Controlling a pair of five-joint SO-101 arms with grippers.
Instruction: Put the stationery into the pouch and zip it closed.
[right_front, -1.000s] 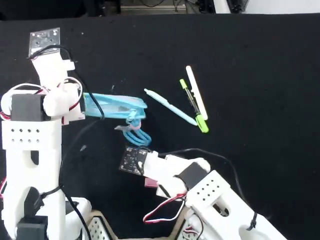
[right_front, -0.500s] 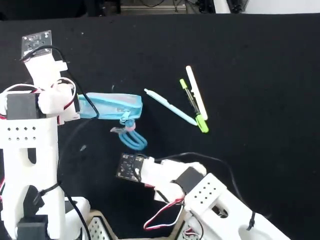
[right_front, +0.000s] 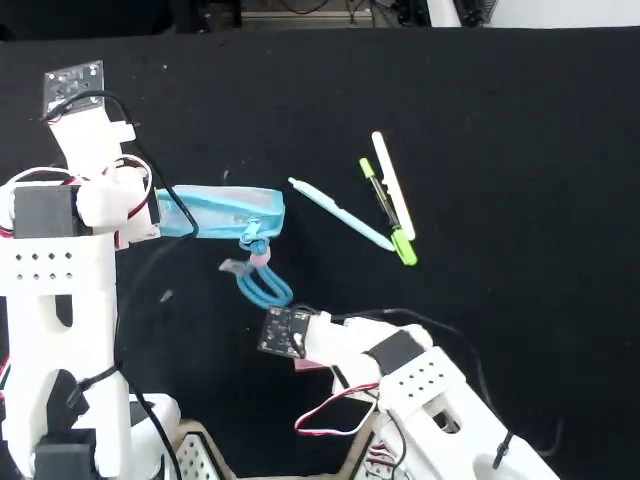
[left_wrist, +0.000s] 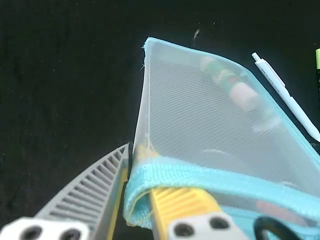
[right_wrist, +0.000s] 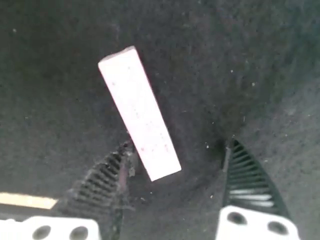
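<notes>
Your left gripper pinched one end of the mesh pouch, arm stretched over the black table. Below the pouch in the high view, your right gripper pointed down, fingers spread either side of the pink eraser.

**Pouch at left, pens at right, eraser nearest the arms**

We find the pouch left of the table's middle, its left end pinched in the left gripper. A few small items sit inside it. From its right end a cord loop trails toward the arms. Right of the pouch and apart from it lies a pen. Farther right, a marker and a slim stick lie side by side. On the near side of the loop the eraser lies on the table, one end between the spread fingers of the right gripper.
</notes>
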